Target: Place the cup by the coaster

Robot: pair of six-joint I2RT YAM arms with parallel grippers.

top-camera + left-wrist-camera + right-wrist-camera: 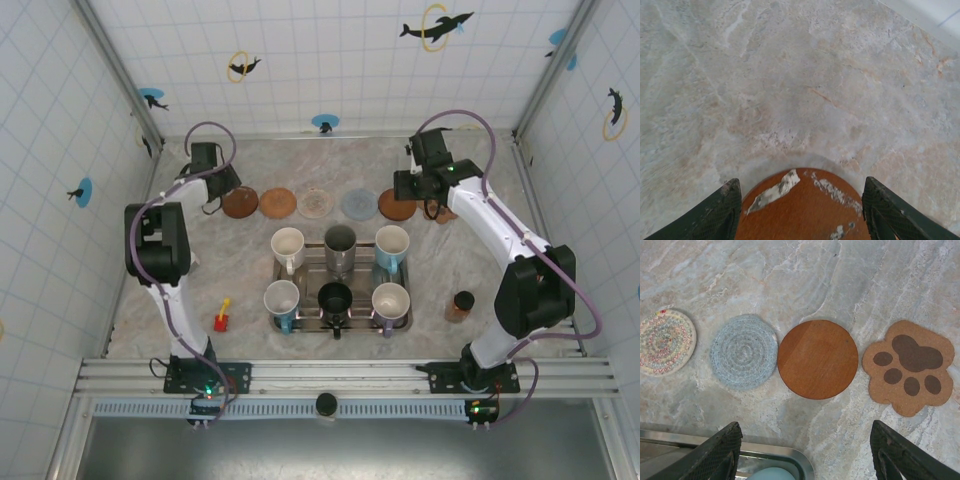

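Hovering near the worktop's (790,75) far edge, left fingers (720,215) stood released over a wooden coaster (800,210); right fingers (715,455) gaped empty beside the coaster row (817,359).

Overhead view faces down on the whole desk (250,165); wrist views look closely down, sharing its coaster row (318,204)

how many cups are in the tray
6, all in the tray, two rows of three: back left cup, metal back middle cup, back right cup, front left cup, black front middle cup, front right cup. None seem hidden.
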